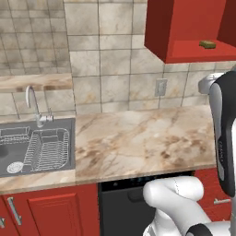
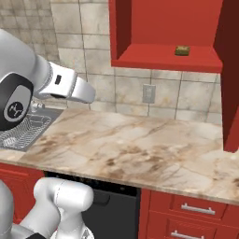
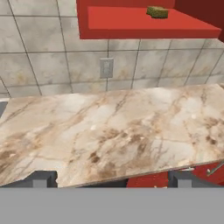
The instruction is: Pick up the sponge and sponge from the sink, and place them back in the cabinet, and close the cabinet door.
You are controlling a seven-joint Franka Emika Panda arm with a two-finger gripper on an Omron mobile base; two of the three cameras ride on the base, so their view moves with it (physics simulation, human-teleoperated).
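While gripper (image 3: pixel 109 179) gapes empty: marble counter (image 1: pixel 138 138), tiled wall (image 1: pixel 106 69) (one sponge (image 2: pixel 182 50) shelved).

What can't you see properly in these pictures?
- Second sponge: cannot be found. The sink runs off the left base view's edge, and in the right base view the arm covers most of it.
- Sponge on the cabinet shelf: too small to tell its layers.
- Cabinet door: cut by the right base view's edge; handle unseen.
- Pincer: tips wide apart, fingers mostly hidden.

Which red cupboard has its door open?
The wall cabinet above the counter: its door is swung wide and a sponge sits inside. The floor cupboard is shut.
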